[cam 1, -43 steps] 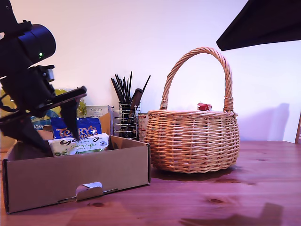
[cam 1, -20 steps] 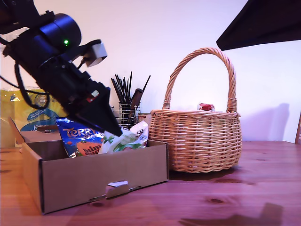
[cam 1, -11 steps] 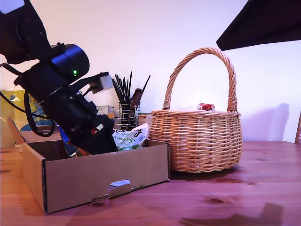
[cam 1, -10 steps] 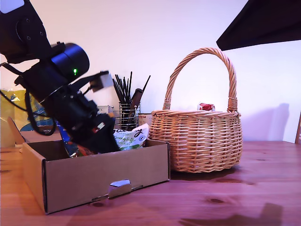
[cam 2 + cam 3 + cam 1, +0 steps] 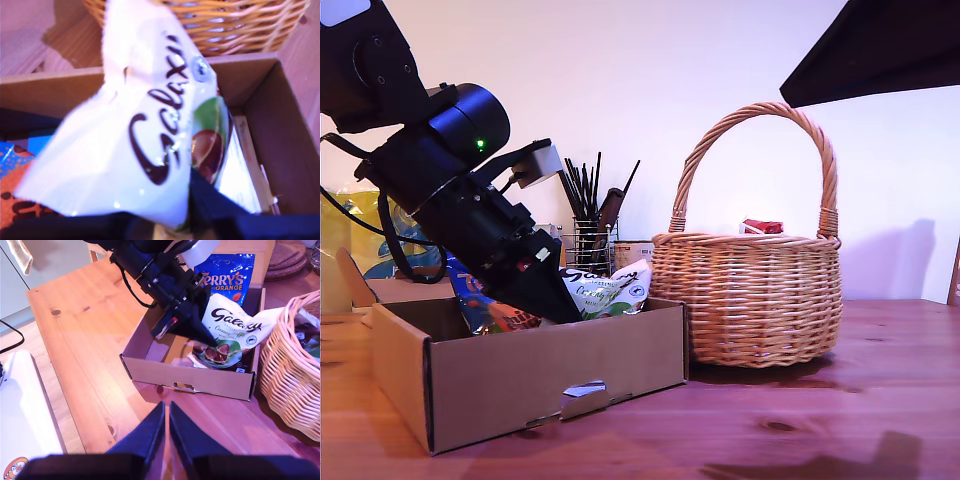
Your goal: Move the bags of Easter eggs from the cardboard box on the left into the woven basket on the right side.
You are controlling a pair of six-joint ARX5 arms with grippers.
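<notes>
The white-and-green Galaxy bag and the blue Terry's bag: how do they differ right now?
The Galaxy bag is white with dark script and a green patch; the Terry's bag is shiny blue with orange lettering. The Galaxy bag is pinched by my first gripper and tilted up toward the woven basket; the Terry's bag leans untouched at the far side of the cardboard box. Both are still over the box, not in the basket.

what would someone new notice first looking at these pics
Probably the big black arm reaching down into the cardboard box at the exterior view's left, my first gripper shut on a white-and-green candy bag that is partly raised out of the box. Next, the tall-handled woven basket beside the box toward that view's right, with a red bag peeking over its rim.
</notes>
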